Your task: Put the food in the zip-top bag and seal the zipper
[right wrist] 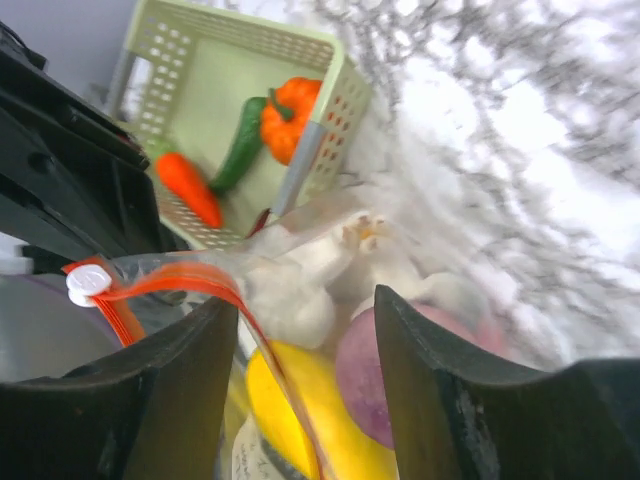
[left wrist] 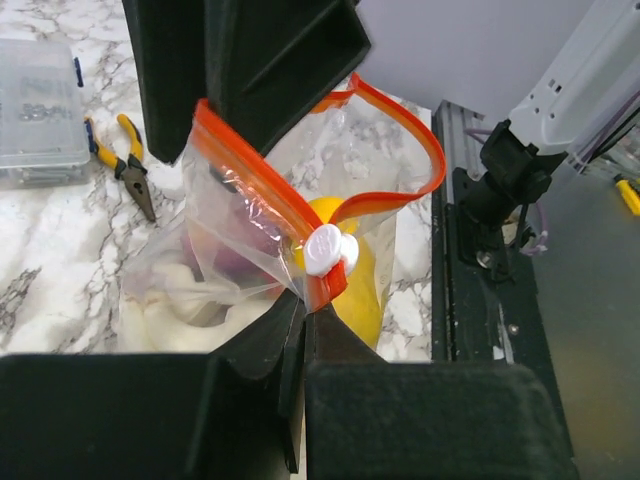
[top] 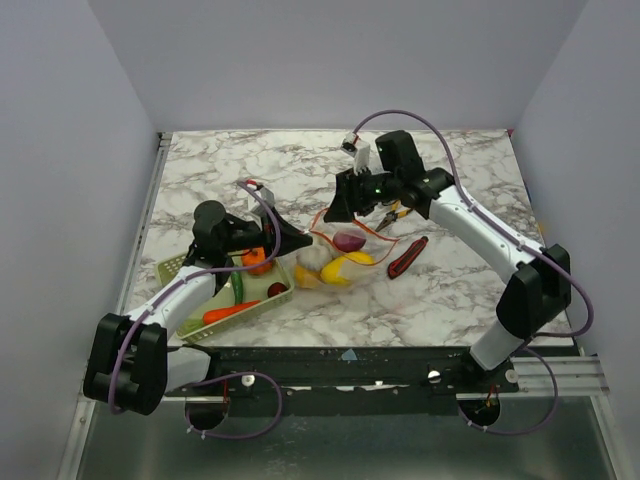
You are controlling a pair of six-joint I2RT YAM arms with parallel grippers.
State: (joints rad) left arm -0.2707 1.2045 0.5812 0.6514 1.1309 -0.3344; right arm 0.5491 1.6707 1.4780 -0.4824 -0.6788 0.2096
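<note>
The zip-top bag hangs between both arms, mouth partly open. It holds a yellow piece, a purple one and white garlic. My left gripper is shut on the end of the red-orange zipper, just below its white slider. My right gripper is open over the bag's mouth, and the zipper strip runs loose between its fingers. A carrot, a cucumber and an orange pumpkin lie in the green basket.
The basket sits at the left under my left arm. A red-and-black utility knife lies right of the bag. Yellow-handled pliers and a clear parts box lie behind it. The table's near edge rail is close.
</note>
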